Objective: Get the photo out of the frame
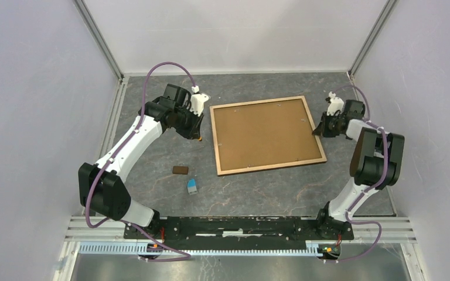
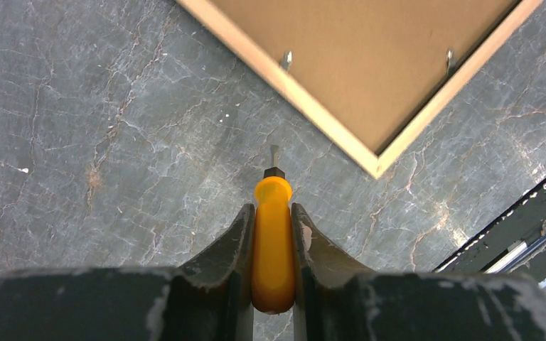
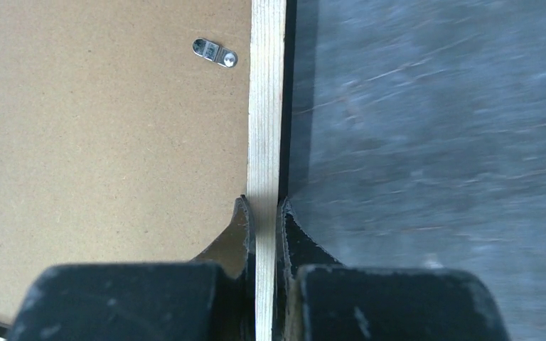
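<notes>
Lying on table: frame point(image 1: 266, 134), back up, brown board point(image 1: 258, 126) showing inside a light wood rim; photo hidden.
Surface: grey marbled table point(image 1: 269, 193) with pale veins.
Room: plain pale walls point(image 1: 228, 35), metal corner posts point(image 1: 99, 38).
Left gripper point(image 2: 273, 213): clamped on an orange-handled screwdriver point(image 2: 273, 249), near the frame's left edge.
Right gripper point(image 3: 264, 209): closed tight on the frame's right rim.

Left pincer point(image 2: 273, 209); right pincer point(image 3: 264, 206) (both clamped)

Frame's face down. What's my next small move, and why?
Probably ease the screwdriver in the left pincer to the nearest tab: its tip sits short of the frame, tabs pin the backing board, and the right pincer clamps the rim.
</notes>
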`<state>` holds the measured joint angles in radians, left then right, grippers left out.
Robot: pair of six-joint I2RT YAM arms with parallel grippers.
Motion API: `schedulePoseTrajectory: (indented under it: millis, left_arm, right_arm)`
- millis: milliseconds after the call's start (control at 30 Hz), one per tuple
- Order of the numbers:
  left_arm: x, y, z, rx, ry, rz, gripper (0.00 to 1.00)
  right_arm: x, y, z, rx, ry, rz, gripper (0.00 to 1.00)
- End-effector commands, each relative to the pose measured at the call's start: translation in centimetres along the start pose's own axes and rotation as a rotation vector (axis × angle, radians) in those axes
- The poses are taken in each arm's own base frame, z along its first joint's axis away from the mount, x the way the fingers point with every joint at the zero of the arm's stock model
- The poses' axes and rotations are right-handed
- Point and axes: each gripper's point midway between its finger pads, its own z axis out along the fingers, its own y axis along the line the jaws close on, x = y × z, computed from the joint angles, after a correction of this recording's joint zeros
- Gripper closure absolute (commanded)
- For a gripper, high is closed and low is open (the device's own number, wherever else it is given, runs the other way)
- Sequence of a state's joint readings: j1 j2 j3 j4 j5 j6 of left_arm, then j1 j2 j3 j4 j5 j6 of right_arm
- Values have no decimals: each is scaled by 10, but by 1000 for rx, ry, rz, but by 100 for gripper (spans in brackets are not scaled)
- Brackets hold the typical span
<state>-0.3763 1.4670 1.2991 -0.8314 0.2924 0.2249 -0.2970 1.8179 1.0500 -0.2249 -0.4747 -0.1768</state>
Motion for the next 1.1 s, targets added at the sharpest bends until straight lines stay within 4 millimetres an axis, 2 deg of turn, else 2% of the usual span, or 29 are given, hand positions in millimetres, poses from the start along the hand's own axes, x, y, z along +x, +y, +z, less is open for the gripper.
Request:
schedulePoseTrajectory:
  millis: [0,133,300,400,533,633,767,833,1067]
  left_arm:
    - [-10,-4,-10,17,-48,30,98]
    - [-9,-3,-5,-8,-24,64,98]
    - [-6,-5,5,-53,18,125,98]
    - [-8,-3,5,-66,19,124,98]
    - [-15,-3,4,-73,-1,111,98]
    - [-18,3,5,-99,6,122,98]
    - [-23,11,9,-118,25,152,98]
    - [-26,13,12,-122,32,159,98]
    - [-26,15,30,-146,83,213,98]
  right_arm:
    - [61,64,0,-163,115,136,100]
    - [77,79,-3,-167,93,206,100]
    - [96,76,-4,-86,69,313,100]
    - [92,58,-2,8,57,336,100]
    - [76,39,4,60,40,422,100]
    - [69,38,7,61,4,472,100]
    - [72,52,5,21,-60,563,100]
    - [72,57,4,1,-87,560,100]
    - [76,57,7,-5,-64,538,100]
